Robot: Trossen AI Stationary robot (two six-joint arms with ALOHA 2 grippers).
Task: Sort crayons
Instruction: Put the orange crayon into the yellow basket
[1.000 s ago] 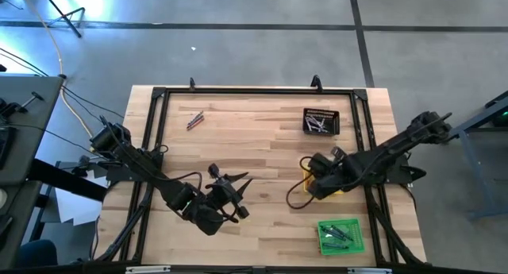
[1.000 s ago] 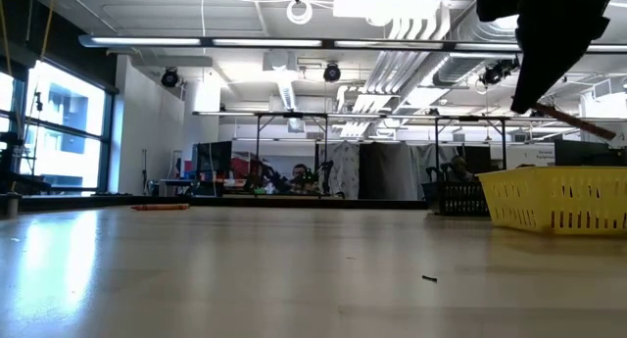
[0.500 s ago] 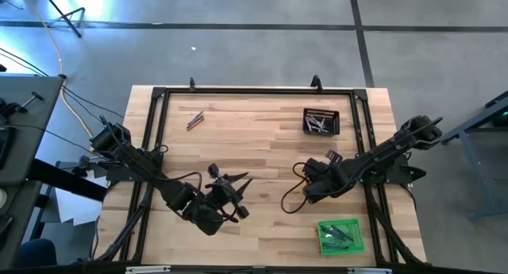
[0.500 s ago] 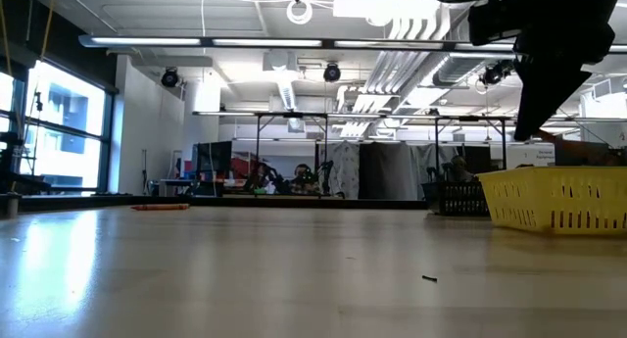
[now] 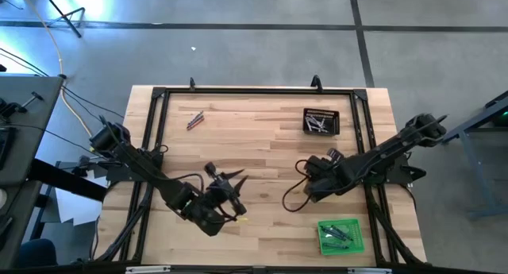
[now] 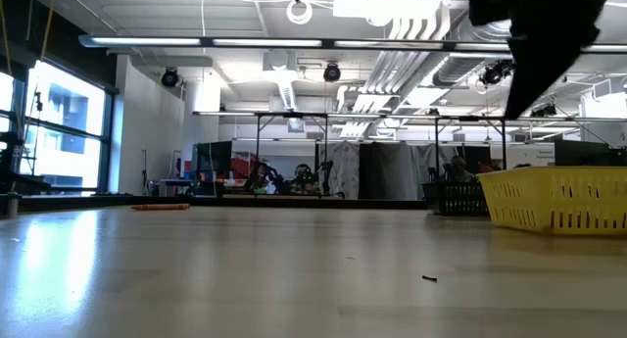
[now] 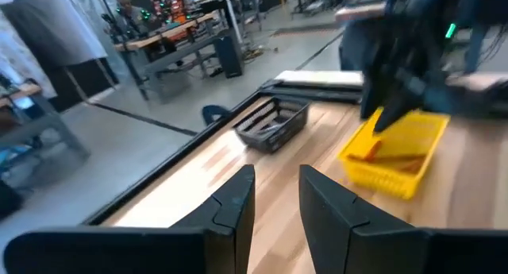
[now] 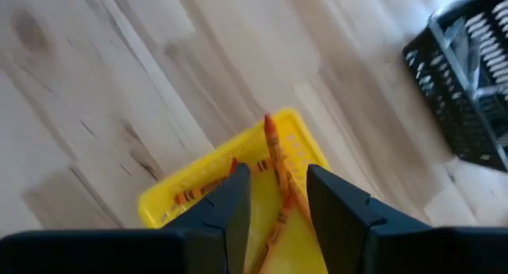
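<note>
My right gripper [image 5: 311, 181] hangs open above the yellow tray [image 8: 182, 196], right of the table's middle. Several orange-red crayons lie in that tray. One of them [image 8: 274, 159] shows between the open fingers with its tip up on the tray's rim. My left gripper [image 5: 230, 187] stands open near the front left, and nothing is between its fingers [image 7: 276, 179]. A few loose crayons [image 5: 194, 120] lie flat on the wood at the far left. One of them shows orange in the low view [image 6: 160, 207].
A black tray [image 5: 321, 121] with silvery crayons sits at the far right. A green tray [image 5: 341, 236] with dark crayons sits at the near right. A black frame [image 5: 238, 91] runs round the table. Bare wood lies between the two arms.
My right gripper has opened and let go of the orange-red crayon that it held slanting above the yellow tray. The crayon has dropped out of the low view and now lies in the tray.
</note>
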